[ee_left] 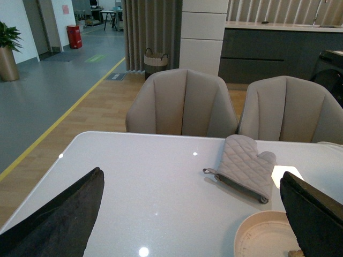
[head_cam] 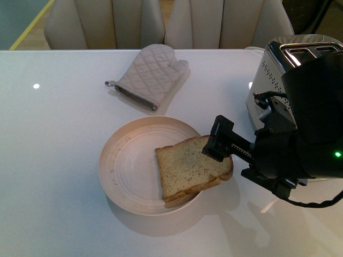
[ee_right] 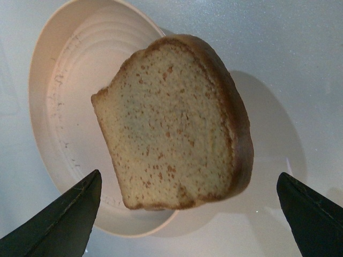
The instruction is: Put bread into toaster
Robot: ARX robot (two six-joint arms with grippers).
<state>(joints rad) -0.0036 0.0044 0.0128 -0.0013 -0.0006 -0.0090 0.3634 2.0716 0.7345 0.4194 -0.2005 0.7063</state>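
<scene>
The right gripper (head_cam: pixel 221 142) hangs over the near part of the table (head_cam: pixel 53 160). Its fingers (ee_right: pixel 56 222) stand wide apart and clamp nothing. The bread (ee_right: pixel 171 123) lies in line with the gap between them, just past the tips, with clear space to each finger. The slice rests flat on a cream plate (ee_right: pixel 59 75), and its rounded crust end overhangs the plate rim on the side nearest the right arm.

The left gripper (ee_left: pixel 190 206) also has its fingers apart, with nothing between them. Bare table lies ahead of the tips, and part of the plate rim shows beside one finger.

Past the plate from the right fingers, a grey quilted oven mitt (head_cam: pixel 150 75) lies flat on the table. Farther out and to the right of those fingers stands the toaster (head_cam: pixel 268 75), slots up, well apart from the bread and partly hidden by the arm. Two beige chairs (ee_left: pixel 182 104) stand beyond the far table edge.
</scene>
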